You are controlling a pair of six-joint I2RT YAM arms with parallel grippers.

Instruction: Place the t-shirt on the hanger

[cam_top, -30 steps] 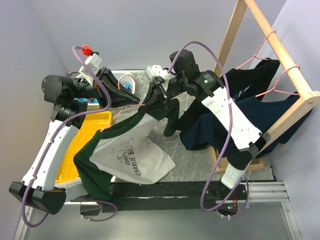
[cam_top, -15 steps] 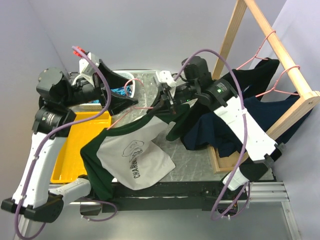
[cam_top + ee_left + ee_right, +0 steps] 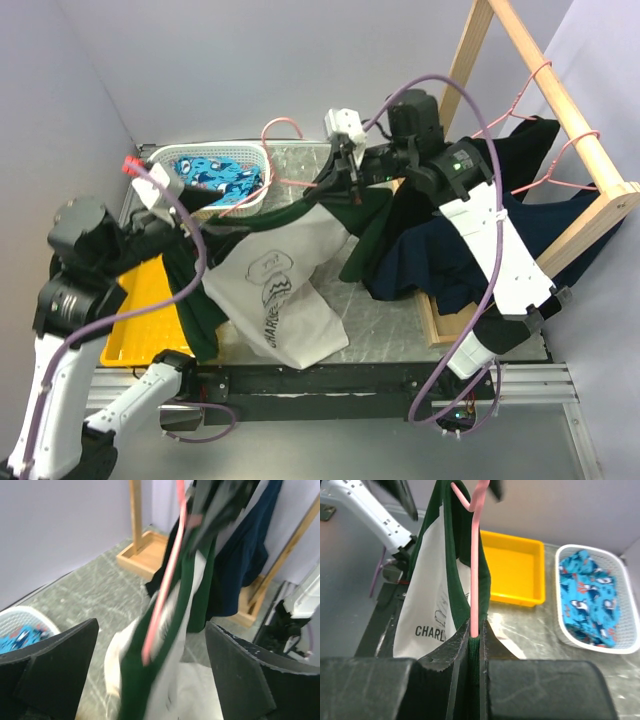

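The left tool (image 3: 151,630) stands wide open, its two dark fingers (image 3: 55,665) well apart at the bottom corners with nothing gripped. Ahead hangs the blurred green and off-white t-shirt (image 3: 192,595), the pink hanger (image 3: 167,580) slanting across it. Behind it are a navy garment (image 3: 240,565) and a wooden rack base (image 3: 145,555) on the grey surface (image 3: 95,590). A white basket (image 3: 30,620) holding blue cloth (image 3: 15,637) sits at lower left.

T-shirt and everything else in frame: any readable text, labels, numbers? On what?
"CHARL": on the off-white front of the t-shirt, right wrist view; the rest of the word is cut off.
Top view, same lettering: tilted and creased, too small to read reliably.
Nothing else legible in any view.
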